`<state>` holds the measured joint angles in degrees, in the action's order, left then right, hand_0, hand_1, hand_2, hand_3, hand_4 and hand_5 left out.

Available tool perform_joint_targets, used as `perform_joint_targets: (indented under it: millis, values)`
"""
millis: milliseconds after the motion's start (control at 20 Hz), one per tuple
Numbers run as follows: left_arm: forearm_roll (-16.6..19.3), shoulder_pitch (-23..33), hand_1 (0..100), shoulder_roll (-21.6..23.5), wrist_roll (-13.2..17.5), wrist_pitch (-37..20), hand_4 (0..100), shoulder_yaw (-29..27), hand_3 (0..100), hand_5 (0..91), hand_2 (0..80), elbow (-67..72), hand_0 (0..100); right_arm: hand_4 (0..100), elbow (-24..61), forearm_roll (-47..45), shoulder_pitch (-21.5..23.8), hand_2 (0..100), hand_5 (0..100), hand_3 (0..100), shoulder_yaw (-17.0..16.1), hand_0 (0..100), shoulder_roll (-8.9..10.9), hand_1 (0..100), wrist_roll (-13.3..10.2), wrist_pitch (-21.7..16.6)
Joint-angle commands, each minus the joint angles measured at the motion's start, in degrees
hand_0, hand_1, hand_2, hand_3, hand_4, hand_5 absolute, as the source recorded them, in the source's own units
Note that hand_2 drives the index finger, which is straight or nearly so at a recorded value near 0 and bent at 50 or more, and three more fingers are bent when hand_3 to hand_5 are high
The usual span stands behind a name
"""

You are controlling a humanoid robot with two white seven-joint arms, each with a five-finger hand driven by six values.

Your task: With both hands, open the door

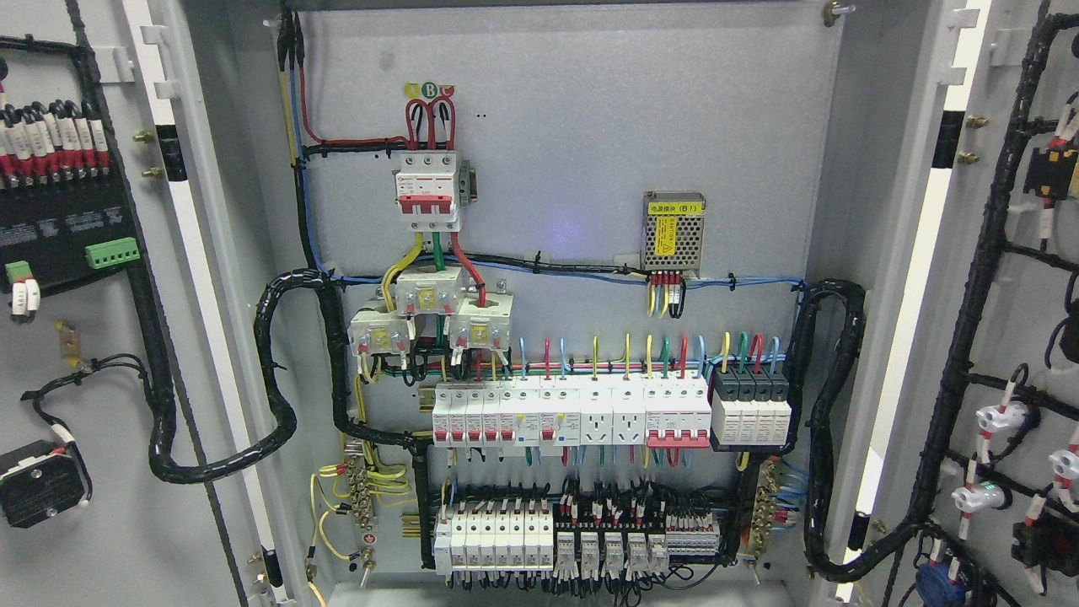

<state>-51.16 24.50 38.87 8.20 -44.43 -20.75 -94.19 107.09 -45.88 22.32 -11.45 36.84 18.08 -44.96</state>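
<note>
Left grey metal door: swung wide, left of the grey back panel.
Right grey metal door: wide open, right of it.
Hands: neither in shot, grip unknowable.

On the grey back panel a three-pole main breaker with red toggles sits high up, red wires looping above it. To its right hangs a small perforated power supply bearing a yellow label. Three current transformers cluster below the breaker. Lower down runs a row of white circuit breakers, and beneath it a bank of relays. Black corrugated conduit curves along both sides.
</note>
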Motion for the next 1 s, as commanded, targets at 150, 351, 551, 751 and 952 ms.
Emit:
perform_joint_targets:
  millis: [150,351,551,751,952]
  values:
    - [-0.8,-6.6,0,3.1,0.0,7.1,3,-0.2,0,0.0,0.0,8.5,0,0,-0.7,-2.1,0.0,0,0,0,0.1,0,1.21,0,1.4,-6.4]
    - [-0.5,-9.6,0,3.3,0.0,8.7,3,1.9,0,0.0,0.0,12.3,0,0,-1.4,-2.5,0.0,0,0,0,-0.3,0,1.57,0,1.4,-6.4]
    - [-0.7,-13.3,0,3.4,0.0,10.6,3,3.6,0,0.0,0.0,15.5,0,0,-1.8,-2.5,-0.1,0,0,0,-0.7,0,2.00,0,1.4,-6.4]
    - [-0.7,-14.7,0,3.7,0.0,11.6,3,4.6,0,0.0,0.0,16.9,0,0,-2.1,-2.5,-0.2,0,0,0,-0.7,0,2.27,0,1.4,-6.4]
    - [-0.7,-15.2,0,4.1,0.0,11.7,3,4.7,0,0.0,0.0,17.5,0,0,-2.4,-2.5,-0.2,0,0,0,-0.8,0,2.88,0,1.5,-6.5]
